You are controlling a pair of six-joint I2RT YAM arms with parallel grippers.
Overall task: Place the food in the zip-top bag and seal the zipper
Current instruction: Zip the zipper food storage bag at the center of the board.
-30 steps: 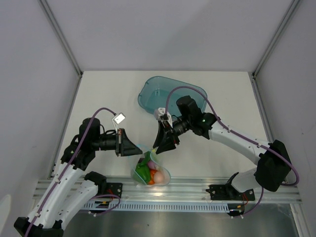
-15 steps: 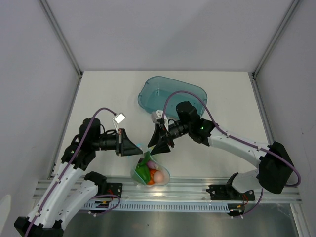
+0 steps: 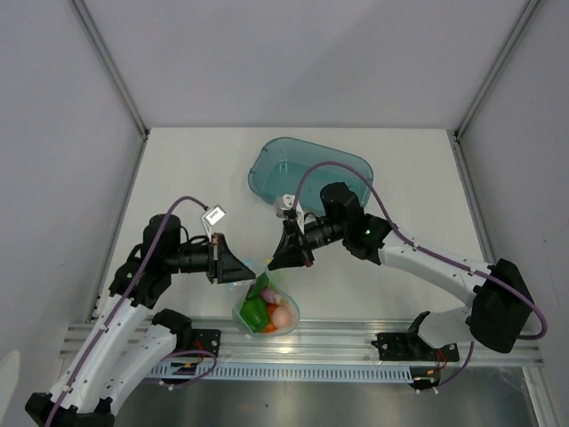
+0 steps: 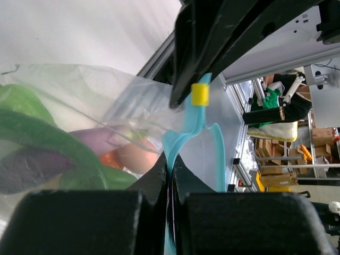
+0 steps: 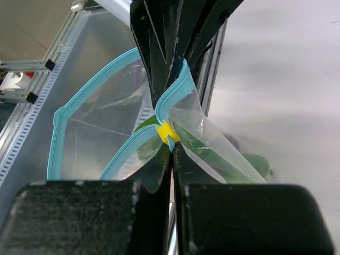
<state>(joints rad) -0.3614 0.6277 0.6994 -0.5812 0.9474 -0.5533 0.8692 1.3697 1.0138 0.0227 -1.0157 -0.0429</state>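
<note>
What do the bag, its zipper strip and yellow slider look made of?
The zip-top bag: thin clear soft plastic film, glossy; it creases and food shows through. The zipper: thicker teal plastic strip, matte, bending in smooth curves. The yellow slider: apparently hard opaque plastic, a blocky clip.

Three cameras, one table [image 3: 187, 178].
One is looking down from high behind; two wrist cameras are facing each other closely, both seeing the zipper [image 4: 183, 133].
</note>
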